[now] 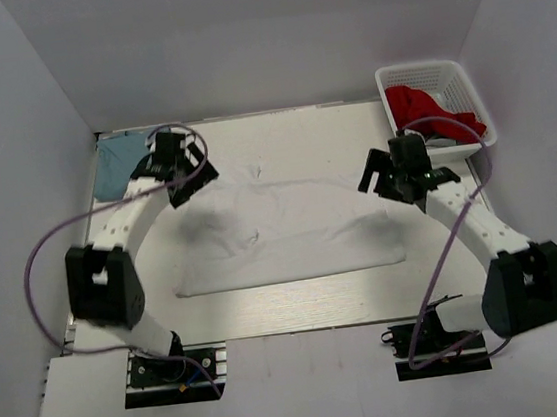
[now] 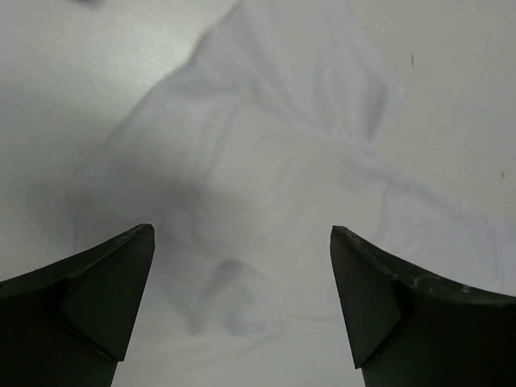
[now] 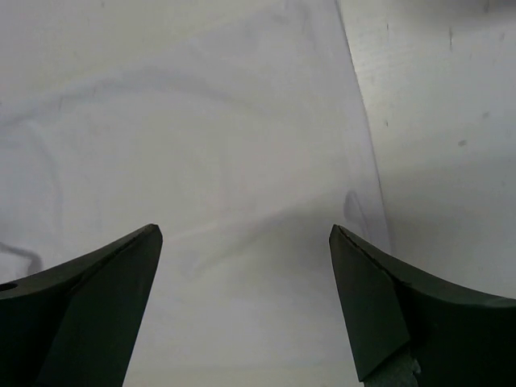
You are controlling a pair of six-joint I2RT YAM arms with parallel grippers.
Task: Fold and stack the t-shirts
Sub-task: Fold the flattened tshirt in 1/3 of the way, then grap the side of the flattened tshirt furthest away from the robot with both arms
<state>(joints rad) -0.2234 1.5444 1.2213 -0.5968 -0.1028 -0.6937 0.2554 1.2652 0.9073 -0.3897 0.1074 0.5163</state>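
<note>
Plain white cotton t-shirt (image 1: 281, 233): I see it spread flat at the centre of the table (image 1: 300, 305).
Light blue fabric t-shirt (image 1: 116, 167): folded flat in the far left corner.
Left gripper (image 2: 242, 234): jaws spread, empty, over the white shirt's far left part.
Right gripper (image 3: 244, 230): jaws spread, empty, over its right edge.

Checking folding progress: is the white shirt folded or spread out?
Spread out: the white shirt lies wide, flat and wrinkled across the table, not gathered into a compact bundle.

Pale wooden table (image 1: 300, 307) enclosed by plain white walls (image 1: 269, 38).
</note>
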